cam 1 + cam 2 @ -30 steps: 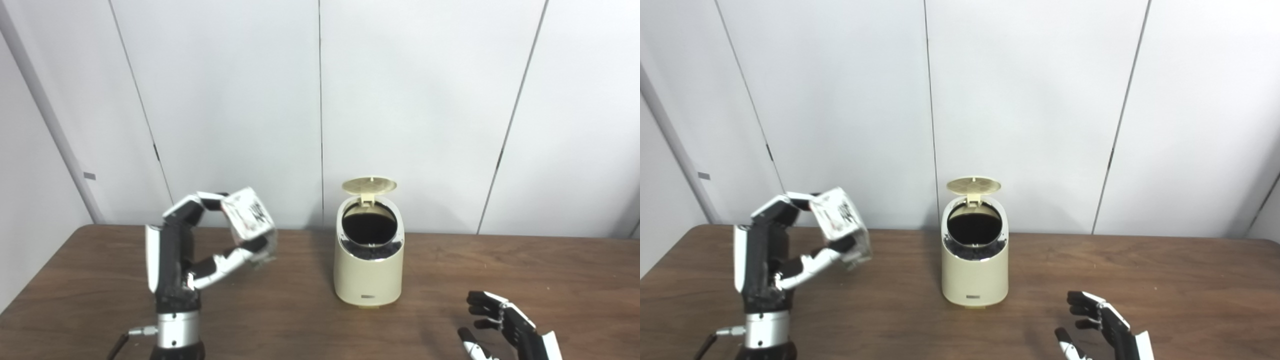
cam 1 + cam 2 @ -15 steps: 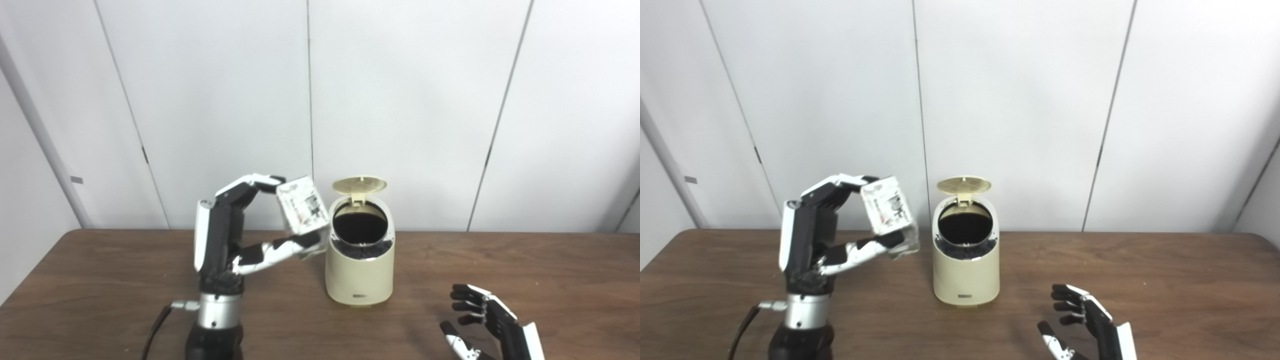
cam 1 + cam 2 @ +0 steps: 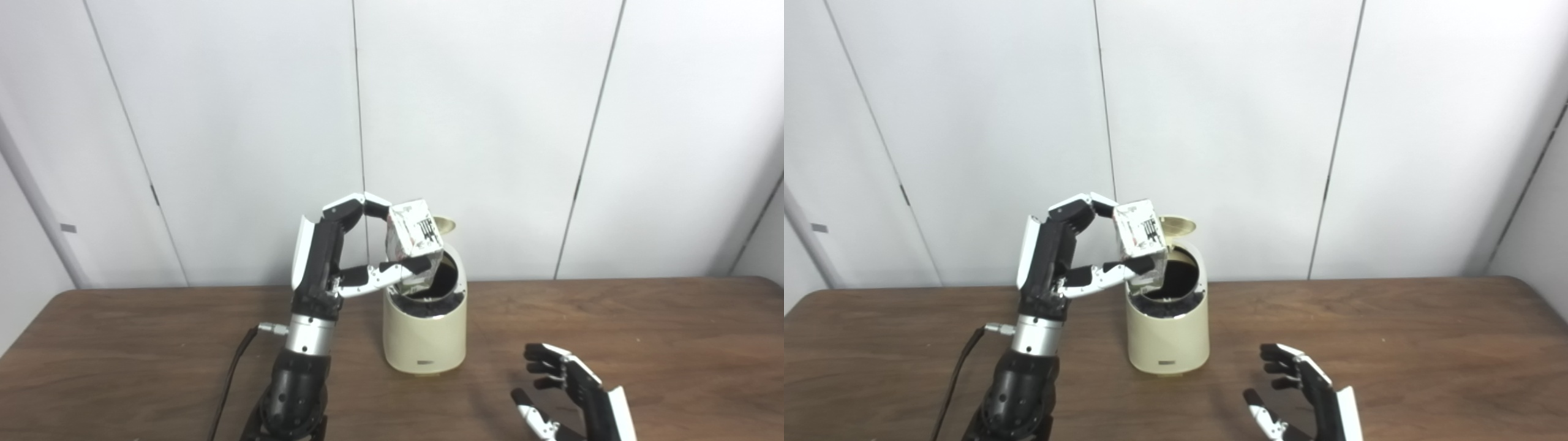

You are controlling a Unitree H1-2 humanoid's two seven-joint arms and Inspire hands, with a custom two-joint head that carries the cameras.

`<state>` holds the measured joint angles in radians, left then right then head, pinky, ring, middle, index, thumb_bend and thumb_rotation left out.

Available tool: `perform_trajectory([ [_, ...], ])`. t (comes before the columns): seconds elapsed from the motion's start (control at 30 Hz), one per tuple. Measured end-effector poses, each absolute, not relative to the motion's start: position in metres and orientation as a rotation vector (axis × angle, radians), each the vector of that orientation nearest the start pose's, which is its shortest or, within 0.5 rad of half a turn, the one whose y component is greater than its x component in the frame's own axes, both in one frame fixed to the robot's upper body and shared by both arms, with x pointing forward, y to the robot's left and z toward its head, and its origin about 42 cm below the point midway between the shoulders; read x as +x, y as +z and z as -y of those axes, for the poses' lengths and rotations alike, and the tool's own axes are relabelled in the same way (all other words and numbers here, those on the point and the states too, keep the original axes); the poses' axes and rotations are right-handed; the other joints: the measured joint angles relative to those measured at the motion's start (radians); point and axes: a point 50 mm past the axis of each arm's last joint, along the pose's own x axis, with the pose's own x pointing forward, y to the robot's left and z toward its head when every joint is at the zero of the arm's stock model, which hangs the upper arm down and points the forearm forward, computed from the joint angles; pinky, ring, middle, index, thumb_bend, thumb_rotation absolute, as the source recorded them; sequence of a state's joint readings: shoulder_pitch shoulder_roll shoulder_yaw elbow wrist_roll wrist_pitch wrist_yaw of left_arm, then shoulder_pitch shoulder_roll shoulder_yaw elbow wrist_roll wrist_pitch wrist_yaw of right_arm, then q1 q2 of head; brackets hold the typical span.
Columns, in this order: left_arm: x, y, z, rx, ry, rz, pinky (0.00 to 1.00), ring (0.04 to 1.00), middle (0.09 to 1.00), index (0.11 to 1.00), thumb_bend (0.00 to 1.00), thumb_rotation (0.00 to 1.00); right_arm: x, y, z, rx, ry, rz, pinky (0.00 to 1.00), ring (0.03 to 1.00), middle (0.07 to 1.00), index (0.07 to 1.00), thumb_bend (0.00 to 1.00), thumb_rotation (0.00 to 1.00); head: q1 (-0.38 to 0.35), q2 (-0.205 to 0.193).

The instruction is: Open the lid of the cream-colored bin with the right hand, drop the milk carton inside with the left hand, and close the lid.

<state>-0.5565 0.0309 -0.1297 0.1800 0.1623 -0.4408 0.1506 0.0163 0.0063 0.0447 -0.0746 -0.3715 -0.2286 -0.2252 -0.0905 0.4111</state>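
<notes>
White wall panels with vertical seams stand behind a brown wooden table [image 3: 643,331].

Left eye view: The cream bin [image 3: 424,331] stands upright near the table's middle, close to the back edge. Its lid [image 3: 446,226] is raised at the rear; only the right part shows, the rest is hidden by the carton [image 3: 414,240]. The left hand [image 3: 343,257] is raised beside the bin's left side and grips the carton between upper fingers [image 3: 352,207] and thumb. The carton is tilted, its lower end directly in front of the dark opening at rim level; whether it touches the rim cannot be told. A black cable [image 3: 231,373] runs from the left wrist down to the bottom edge. The right hand [image 3: 572,398] is low at the front, right of the bin and well apart from it, fingers spread and curled, holding nothing.

Right eye view: The bin [image 3: 1167,327] shows more of its dark opening to the right of the carton [image 3: 1141,244]. The lid [image 3: 1177,226] stands up behind the carton's top right corner. The left hand [image 3: 1069,257] clamps the carton above the bin's left rim. The right hand [image 3: 1304,398] is empty, palm toward the bin, fingers apart
</notes>
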Motion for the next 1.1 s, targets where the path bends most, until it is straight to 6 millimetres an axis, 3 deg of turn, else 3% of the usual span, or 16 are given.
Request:
perform_trajectory([
  [0.2, 0.426, 0.252, -0.131, 0.205, -0.215, 0.773, 0.65, 0.533, 0.479, 0.437, 0.5, 0.0, 0.273, 0.13, 0.195, -0.324, -0.156, 0.335, 0.57, 0.663, 0.694, 0.691, 0.23, 0.2, -0.017, 0.008],
  [0.43, 0.436, 0.243, -0.125, 0.239, -0.254, 0.731, 0.69, 0.535, 0.476, 0.433, 0.5, 0.0, 0.27, 0.131, 0.191, -0.33, -0.153, 0.339, 0.57, 0.664, 0.693, 0.689, 0.23, 0.22, -0.028, 0.006],
  [0.67, 0.437, 0.236, -0.113, 0.241, -0.25, 0.715, 0.67, 0.534, 0.481, 0.429, 0.5, 0.0, 0.265, 0.129, 0.187, -0.321, -0.161, 0.311, 0.57, 0.674, 0.703, 0.694, 0.24, 0.25, -0.032, 0.009],
  [0.9, 0.436, 0.236, -0.11, 0.263, -0.258, 0.727, 0.65, 0.524, 0.485, 0.43, 0.5, 0.0, 0.261, 0.128, 0.184, -0.329, -0.154, 0.31, 0.56, 0.665, 0.694, 0.689, 0.22, 0.2, -0.031, 0.012],
  [1.1, 0.438, 0.242, -0.107, 0.321, -0.266, 0.772, 0.63, 0.521, 0.488, 0.429, 0.5, 0.0, 0.258, 0.129, 0.185, -0.329, -0.155, 0.311, 0.56, 0.668, 0.696, 0.69, 0.23, 0.26, -0.028, 0.012],
])
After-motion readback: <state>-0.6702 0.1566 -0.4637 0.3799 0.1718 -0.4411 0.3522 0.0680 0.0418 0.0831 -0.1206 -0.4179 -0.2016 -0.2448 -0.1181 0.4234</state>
